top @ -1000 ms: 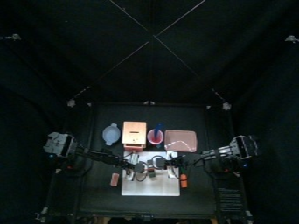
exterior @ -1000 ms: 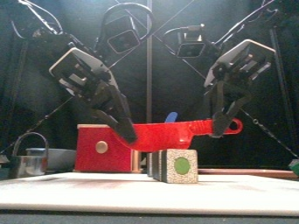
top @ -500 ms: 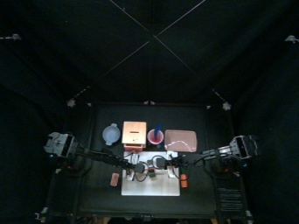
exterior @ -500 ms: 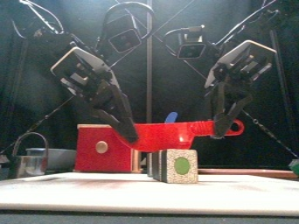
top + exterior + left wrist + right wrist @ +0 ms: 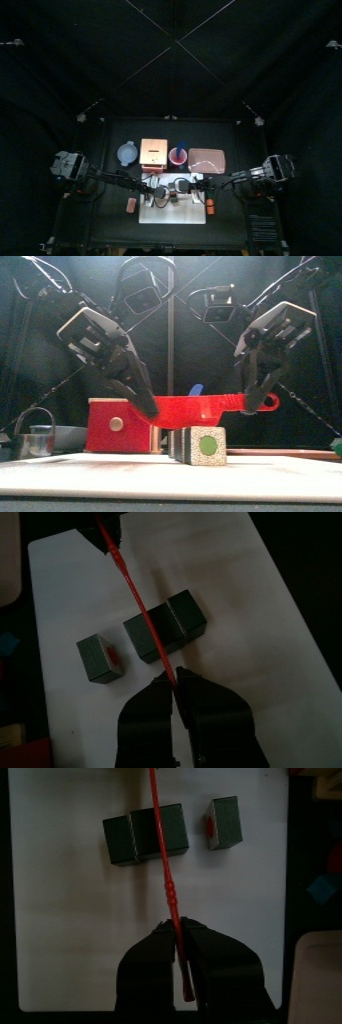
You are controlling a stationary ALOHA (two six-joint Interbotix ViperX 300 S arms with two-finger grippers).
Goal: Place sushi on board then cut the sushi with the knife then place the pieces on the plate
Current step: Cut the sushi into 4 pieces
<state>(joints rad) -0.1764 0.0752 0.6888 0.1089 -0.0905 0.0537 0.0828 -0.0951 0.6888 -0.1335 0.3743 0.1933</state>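
The knife [image 5: 201, 408] is red all over, blade and handle alike. The sushi roll [image 5: 203, 444] is dark green on its sides; its end face is white with faint speckles around a round green centre. The separate sushi piece [image 5: 225, 821] looks near black in the right wrist view, with a small reddish patch at one end. The cutting board [image 5: 147, 468] is plain white. The box [image 5: 120, 424] has a red drawer front with a pale round knob. The tray [image 5: 207, 159] is pink, the bowl [image 5: 127, 153] blue-grey, the cup [image 5: 178, 155] red, and the second knife's tip [image 5: 195, 389] blue. The cutter [image 5: 38, 439] is dull metal grey. The bench [image 5: 238, 140] is black, as are the left gripper [image 5: 171, 674] and the right gripper [image 5: 178, 926].
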